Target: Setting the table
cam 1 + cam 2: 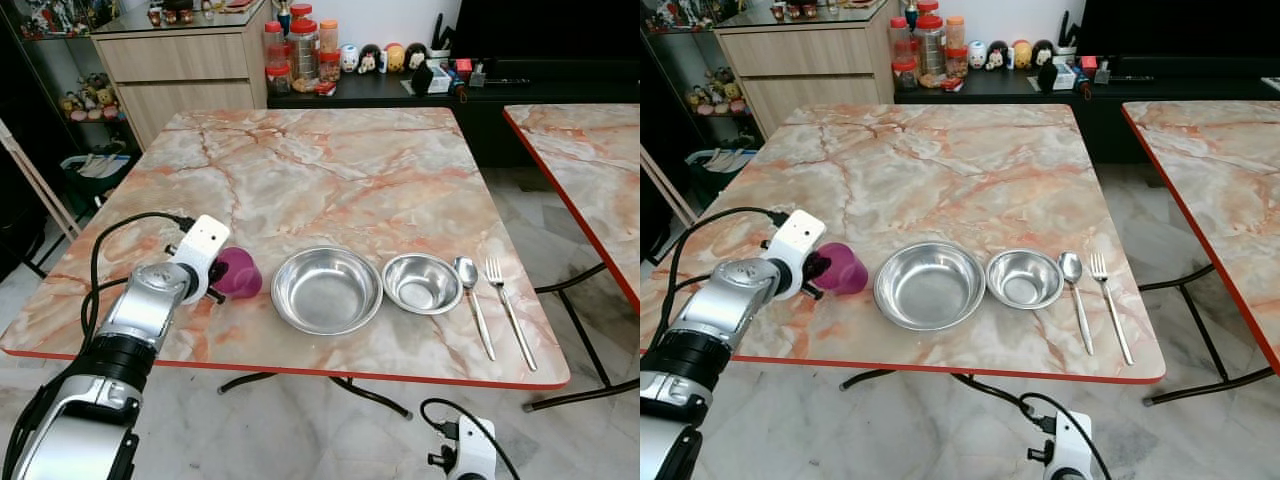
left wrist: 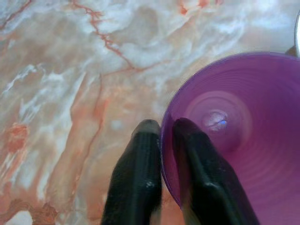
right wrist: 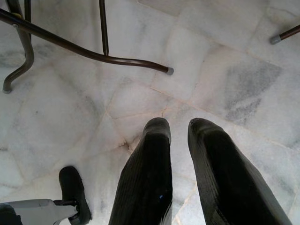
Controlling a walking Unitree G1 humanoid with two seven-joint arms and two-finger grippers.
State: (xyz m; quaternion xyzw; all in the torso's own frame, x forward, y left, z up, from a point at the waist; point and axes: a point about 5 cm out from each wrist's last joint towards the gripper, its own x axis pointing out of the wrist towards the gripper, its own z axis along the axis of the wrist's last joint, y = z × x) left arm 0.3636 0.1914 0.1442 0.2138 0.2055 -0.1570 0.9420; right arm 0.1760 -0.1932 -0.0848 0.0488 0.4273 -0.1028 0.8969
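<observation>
Purple cup (image 1: 238, 272) on marble table (image 1: 330, 160), near front edge, just left of large steel bowl (image 1: 327, 290); cup partly hidden behind left claw (image 2: 161, 129), fingers pinching its rim. Small bowl (image 1: 422, 283), spoon (image 1: 472, 297), fork (image 1: 508, 306) rightward. Right claw (image 3: 177, 129) low over floor tiles (image 3: 225, 56), fingers narrowly parted, empty.

Background's pretty cluttered tbh. There's a wooden drawer cabinet (image 1: 185, 70) at the back left with small knick-knacks on top, and a glass shelf unit (image 1: 60, 60) full of little figurines beside it. Next to the cabinet, a low black TV bench (image 1: 400, 90) carries red-lidded jars (image 1: 300, 50) and a row of small round toy figures (image 1: 380, 57), plus some dark gadgets. A second marble-look table (image 1: 590, 160) with a red edge sits off to the right. The floor (image 3: 225, 61) is pale marble tile, with dark curved metal table legs (image 3: 93, 54) resting on it.
</observation>
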